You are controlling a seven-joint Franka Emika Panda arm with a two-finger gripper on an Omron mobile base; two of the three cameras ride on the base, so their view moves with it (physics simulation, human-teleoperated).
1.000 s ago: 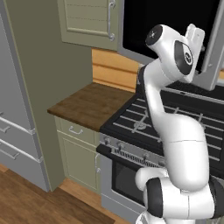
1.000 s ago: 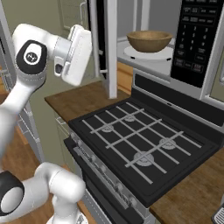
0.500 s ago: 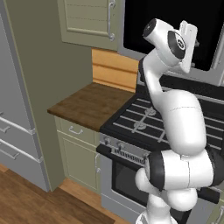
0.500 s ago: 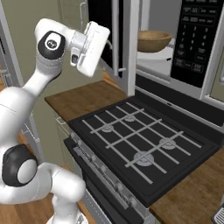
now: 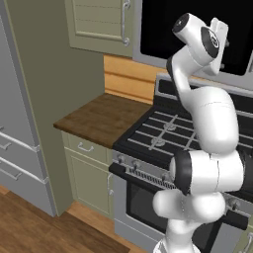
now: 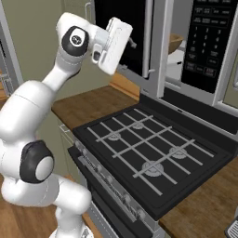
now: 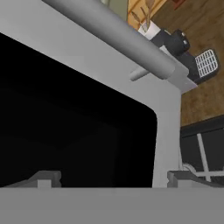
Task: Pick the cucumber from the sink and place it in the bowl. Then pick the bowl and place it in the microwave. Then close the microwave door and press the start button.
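Note:
My gripper [image 6: 132,43] is raised against the outer face of the microwave door [image 6: 122,23], its fingers open and holding nothing. In the hand view the door's black glass [image 7: 74,127] lies just ahead of the gripper [image 7: 113,178], with the long grey handle [image 7: 118,37] above it. The door stands partly open. Through the gap a sliver of the tan bowl [image 6: 175,42] shows inside the microwave [image 6: 218,65]. The cucumber is hidden and the sink is out of view. In the left base view the gripper [image 5: 225,40] sits at the door [image 5: 163,27].
A black gas stove [image 6: 148,148] lies under the microwave, with a wooden counter [image 5: 101,118] to its left. An olive cabinet [image 5: 96,22] hangs beside the door. The grey fridge [image 5: 20,143] stands at far left. The microwave keypad [image 6: 207,39] is right of the opening.
The hand has moved toward the microwave along with the door, which has swung further toward shut. Much less of the bowl shows through the narrower gap.

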